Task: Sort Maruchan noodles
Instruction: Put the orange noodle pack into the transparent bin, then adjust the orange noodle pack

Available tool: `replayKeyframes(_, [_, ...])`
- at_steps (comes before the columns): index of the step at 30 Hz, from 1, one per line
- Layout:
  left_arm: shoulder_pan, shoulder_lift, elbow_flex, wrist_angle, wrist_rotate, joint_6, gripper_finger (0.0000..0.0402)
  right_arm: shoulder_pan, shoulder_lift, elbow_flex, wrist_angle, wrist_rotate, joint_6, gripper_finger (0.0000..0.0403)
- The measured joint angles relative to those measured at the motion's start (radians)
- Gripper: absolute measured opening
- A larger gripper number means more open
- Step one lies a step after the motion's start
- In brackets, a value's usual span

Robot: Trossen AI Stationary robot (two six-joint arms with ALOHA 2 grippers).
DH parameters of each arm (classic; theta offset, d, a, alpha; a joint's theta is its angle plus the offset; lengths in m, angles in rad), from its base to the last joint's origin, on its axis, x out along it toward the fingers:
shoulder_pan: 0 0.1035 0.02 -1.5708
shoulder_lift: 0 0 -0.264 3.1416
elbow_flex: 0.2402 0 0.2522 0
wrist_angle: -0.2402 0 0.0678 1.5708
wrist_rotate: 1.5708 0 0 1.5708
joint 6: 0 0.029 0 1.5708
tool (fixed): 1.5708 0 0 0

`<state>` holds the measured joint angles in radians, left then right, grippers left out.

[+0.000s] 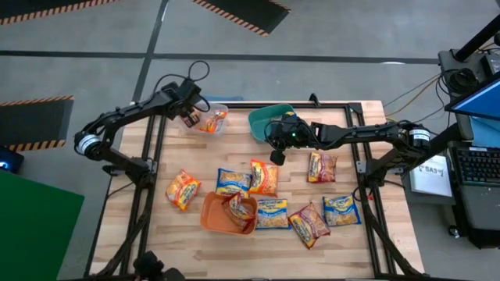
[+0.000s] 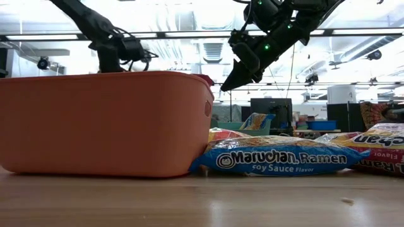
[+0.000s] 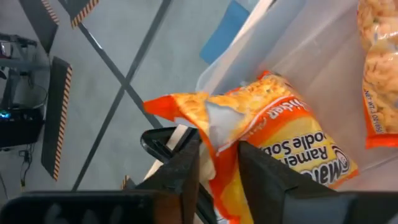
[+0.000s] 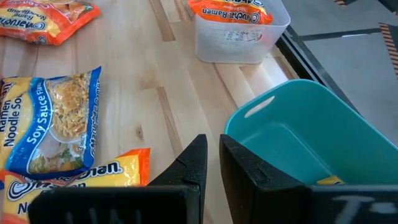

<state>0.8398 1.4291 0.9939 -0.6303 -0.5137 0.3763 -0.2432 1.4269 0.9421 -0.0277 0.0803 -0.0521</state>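
Fingers (image 3: pixel 186 171) of the left gripper (image 1: pixel 188 119): narrowly parted, crimped end of an orange plastic ramen packet (image 3: pixel 280 134) between them, over the clear plastic tub (image 1: pixel 222 108) at the wooden surface (image 1: pixel 234 246) edge. Packet: likely light, crinkly, slippery, brittle inside; take by seam. Right gripper (image 1: pixel 275 156): closed, empty, beside the teal tub (image 4: pixel 292 137). Left arm reaches forward.

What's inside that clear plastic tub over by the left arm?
The clear tub holds orange noodle packets; the left gripper has one corner between its fingers. A second packet lies beside it. Anything beneath them is covered.
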Motion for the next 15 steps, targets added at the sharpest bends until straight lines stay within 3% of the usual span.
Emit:
replayKeyframes(8, [-0.009, -0.098, 0.000, -0.019, 0.019, -0.059, 0.0152, 0.000, 0.000, 0.000, 0.003, 0.000, 0.014, 0.0033])
replayKeyframes(11, [-0.012, -0.154, 0.000, -0.019, 0.145, -0.116, 0.0160, 0.000, 0.000, 0.000, 0.004, 0.000, 0.015, 0.0033])
replayKeyframes(15, [-0.017, -0.235, -0.003, 0.022, 0.406, -0.164, 0.0162, 0.000, 0.000, 0.000, 0.010, 0.000, 0.015, 0.0033])
